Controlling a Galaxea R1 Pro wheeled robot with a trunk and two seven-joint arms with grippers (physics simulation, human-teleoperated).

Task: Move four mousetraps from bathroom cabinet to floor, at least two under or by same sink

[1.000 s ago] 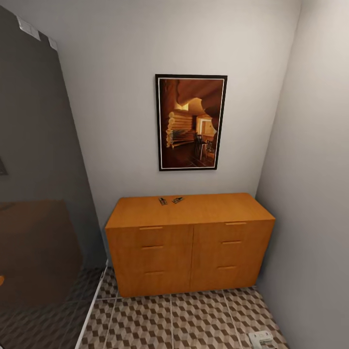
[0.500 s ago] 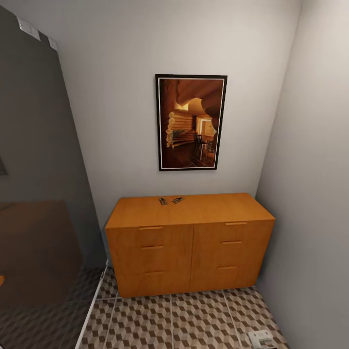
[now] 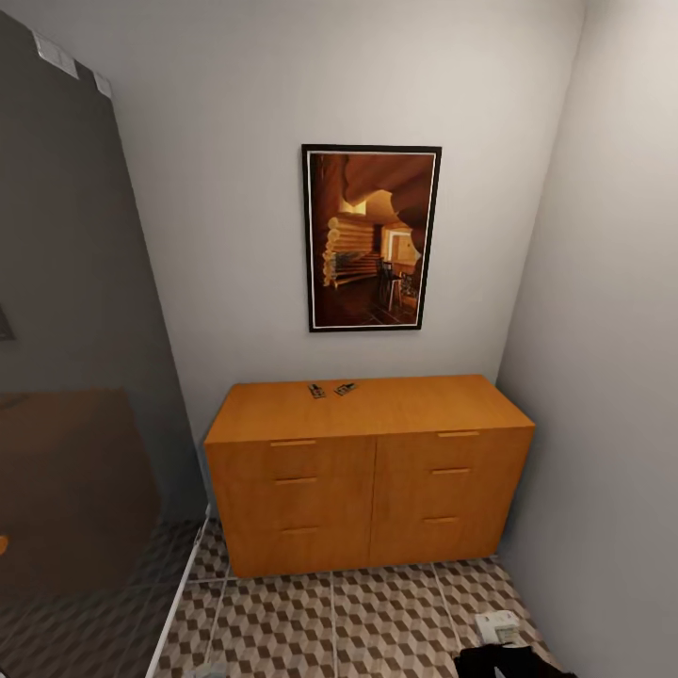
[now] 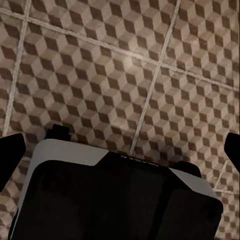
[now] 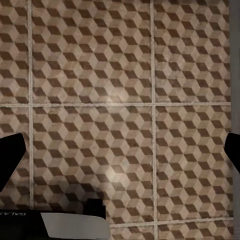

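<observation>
- The cabinet (image 3: pixel 369 471) is being viewed from the front in the head view, standing against the back wall beneath a framed picture (image 3: pixel 370 237).
- 2 mousetraps (image 3: pixel 330 389) are being shown lying flat on the cabinet top, near its rear edge, just beside each other.
- The bathroom floor (image 3: pixel 377 621) is being shown in front of the cabinet.
- The left gripper (image 4: pixel 120 150) is being held over the tiles, fingers spread wide, nothing between them.
- The right gripper (image 5: pixel 120 150) is being held over the tiles, fingers spread wide and empty.
</observation>
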